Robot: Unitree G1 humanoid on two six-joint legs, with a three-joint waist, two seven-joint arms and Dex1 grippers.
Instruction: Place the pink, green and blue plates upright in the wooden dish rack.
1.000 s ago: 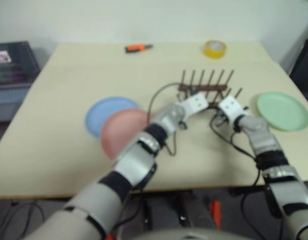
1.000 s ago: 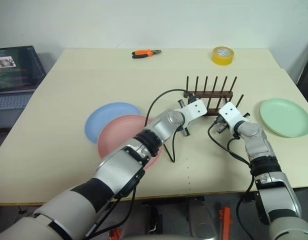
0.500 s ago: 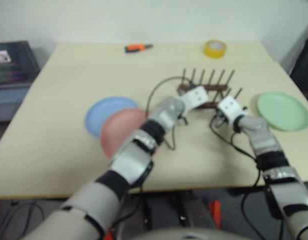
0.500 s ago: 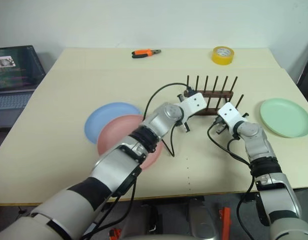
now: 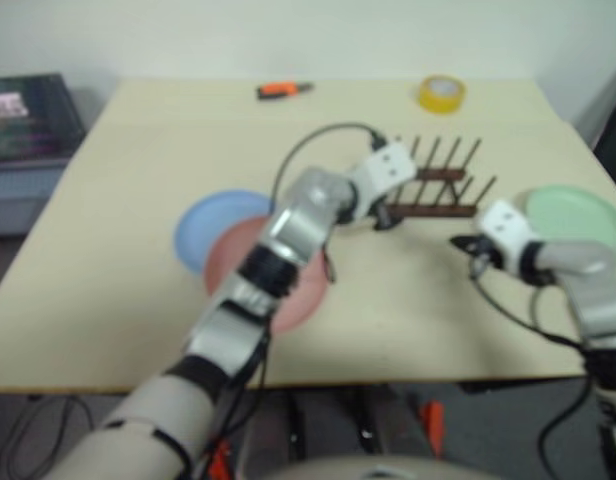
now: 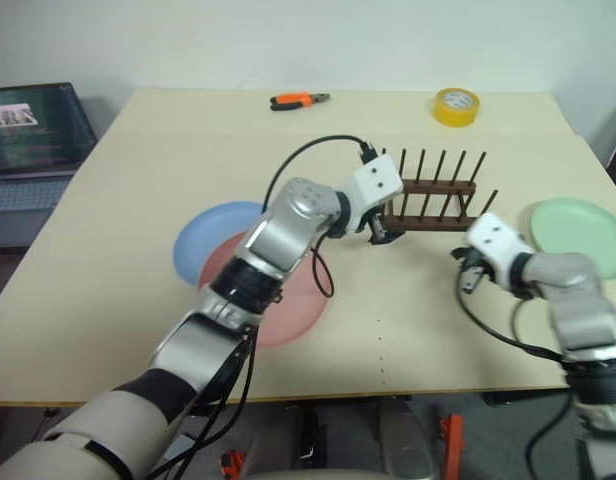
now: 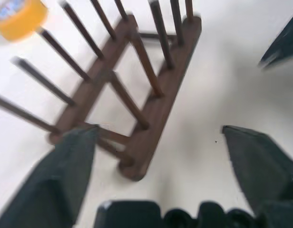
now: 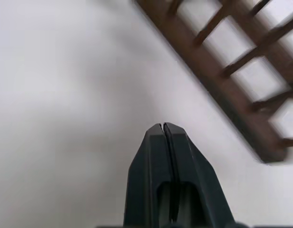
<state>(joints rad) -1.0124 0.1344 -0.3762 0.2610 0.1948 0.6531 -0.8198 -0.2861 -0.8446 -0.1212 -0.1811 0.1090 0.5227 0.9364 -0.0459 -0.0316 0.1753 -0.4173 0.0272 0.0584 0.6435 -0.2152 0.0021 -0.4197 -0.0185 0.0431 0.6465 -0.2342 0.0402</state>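
Weighing risks, near to far:
Near desk edge: bare desk (image 6: 408, 340) in front of both arms gives open room to draw back; anything slid carelessly toward this edge could drop off.
Pink plate: the pink plate (image 6: 288, 305) lies flat near the front, overlapping the blue plate (image 6: 203, 240) behind it, with the left arm passing over it; lifting the pink one first looks safer, since pulling the blue out from under could drag both.
Right gripper: the right gripper (image 6: 466, 281) has its fingers pressed together with nothing between them, seen plainly in the right wrist view; it hangs over bare desk between the rack and the green plate, so it must spread before any pickup.
Green plate: the green plate (image 6: 585, 235) lies flat by the desk's right edge, well apart from the others; a nudge from the right arm could push it over that edge.
Left gripper: the left gripper (image 7: 156, 142) stands wide open and empty, just beside the near left end of the rack.
Rack: the wooden dish rack (image 6: 433, 205) stands empty mid-desk, all three plates not yet placed; it looks light, so an arm or cable brushing the thin pegs could shift or tip it.
Far desk: the yellow tape roll (image 6: 456, 105) and orange pliers (image 6: 298, 99) sit near the back edge, well apart from the work; open desk lies between them and the rack.
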